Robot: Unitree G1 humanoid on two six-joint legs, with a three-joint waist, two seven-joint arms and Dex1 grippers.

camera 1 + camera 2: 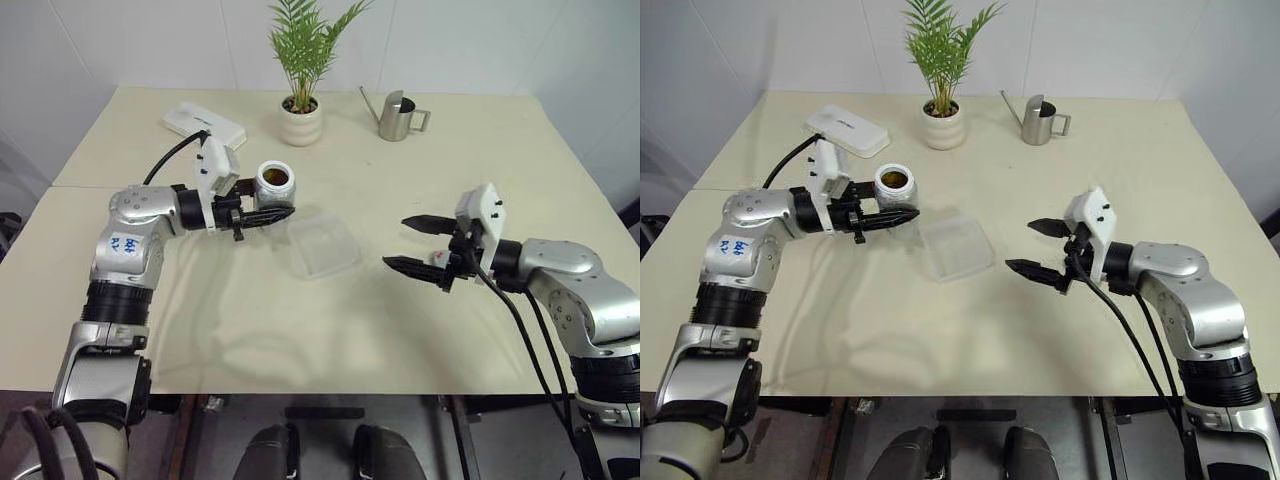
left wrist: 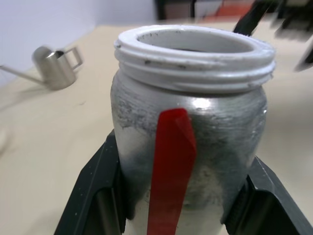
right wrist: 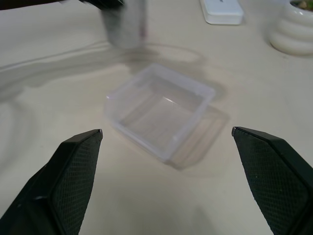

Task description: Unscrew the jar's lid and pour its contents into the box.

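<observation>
Silvery jar (image 1: pixel 274 182) is sitting upright and lidless, brown pieces (image 1: pixel 275 177) showing inside, clamped by the left gripper (image 1: pixel 268 214) above the table (image 1: pixel 420 330). Just beyond its fingertips the clear box (image 1: pixel 322 243) is lying with open tabletop around it. Opposite, the right gripper (image 1: pixel 415 245) is hovering spread wide, holding nothing.

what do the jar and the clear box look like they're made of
The jar, held in the left gripper: probably plastic under a patchy, brushed silver coating, since its bare threaded neck is matte white.

The box: thin clear plastic with a slightly frosted look; the table shows through its walls.
</observation>
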